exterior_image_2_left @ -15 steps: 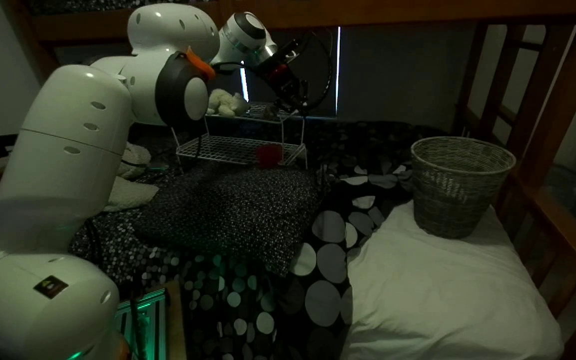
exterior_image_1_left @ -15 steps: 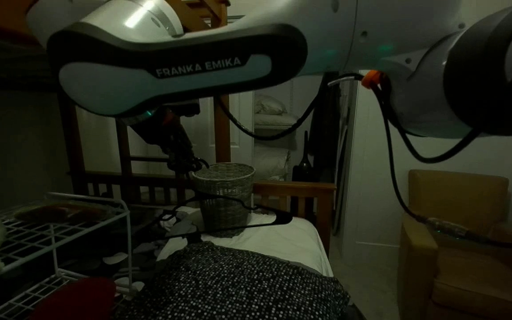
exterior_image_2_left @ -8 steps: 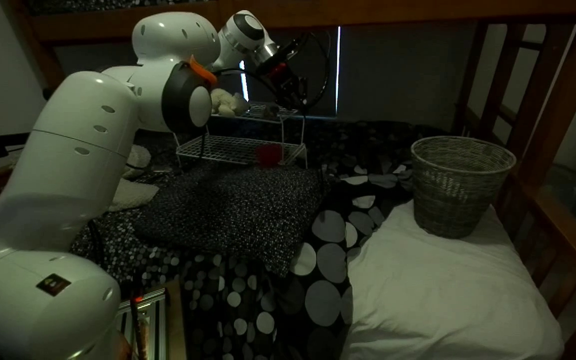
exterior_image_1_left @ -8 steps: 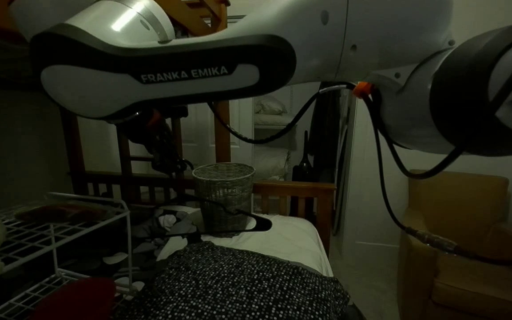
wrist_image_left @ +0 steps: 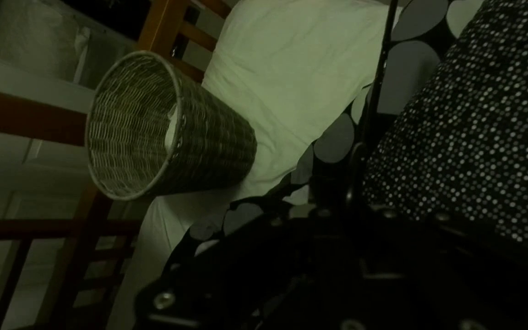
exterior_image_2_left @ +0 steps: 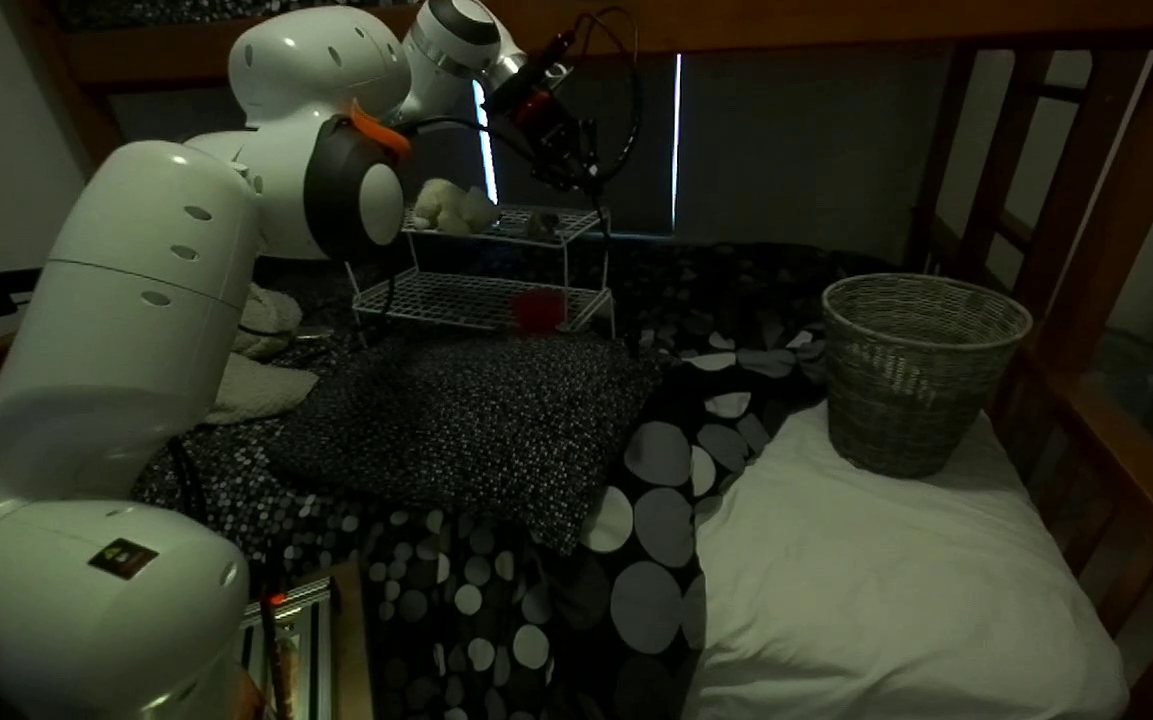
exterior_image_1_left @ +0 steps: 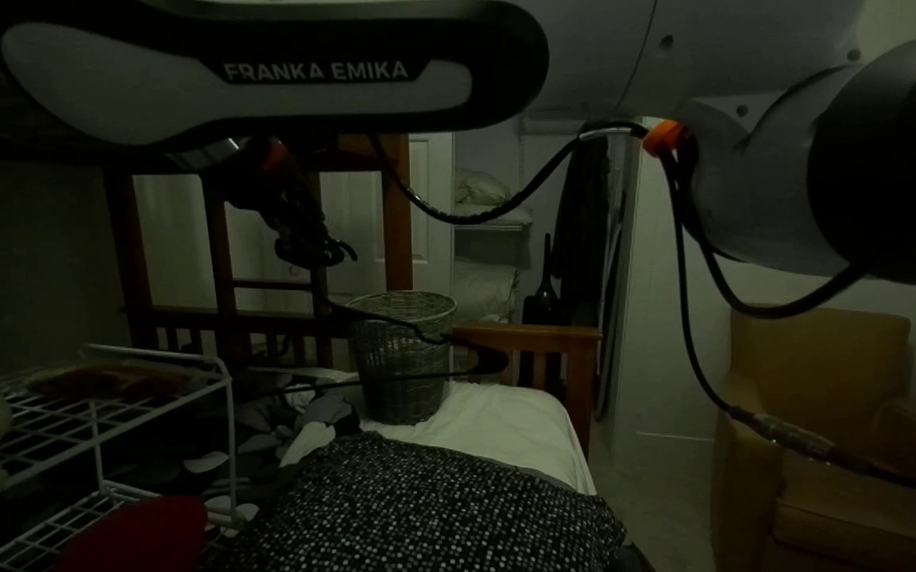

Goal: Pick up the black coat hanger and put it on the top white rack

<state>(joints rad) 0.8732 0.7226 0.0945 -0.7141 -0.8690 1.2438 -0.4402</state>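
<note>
One hand (exterior_image_1_left: 326, 254) grasping the black coat hanger (exterior_image_1_left: 492, 361) at its hook end, a bit of hook curling out past it in an exterior view. Hanger is up in the air, hanging below the hand, one broad end easy to see; the end toward the shelving (exterior_image_1_left: 231, 449) is lost against dark bedding (exterior_image_2_left: 658, 455). Wrist view: thin black rod of the hanger runs up from the hand; exact contact too dim to make out. Near it, top white rack (exterior_image_1_left: 148, 419), lower than the hand in both exterior views; can't tell whether hanger and rack touch. On the rack: white fluffy toy (exterior_image_2_left: 451, 208) plus a flat brownish item (exterior_image_1_left: 108, 380), too dim to name. Below, lower shelf (exterior_image_2_left: 436, 296) has a red object (exterior_image_2_left: 538, 311). Next, speckled cushion (exterior_image_2_left: 466, 430) just beside the shelving, on bedding with grey and white circles. Then wicker basket (exterior_image_2_left: 896, 400), upright on a white pillow (exterior_image_2_left: 896, 570), well apart from the hand; in an exterior view the hanger passes across it, nearer the camera. Wooden bed frame (exterior_image_1_left: 533, 338) just behind basket, tan armchair (exterior_image_1_left: 819, 349) farther off. White robot arm (exterior_image_2_left: 136, 290) has a looping black cable (exterior_image_1_left: 465, 222) with orange clip (exterior_image_1_left: 666, 139).
</note>
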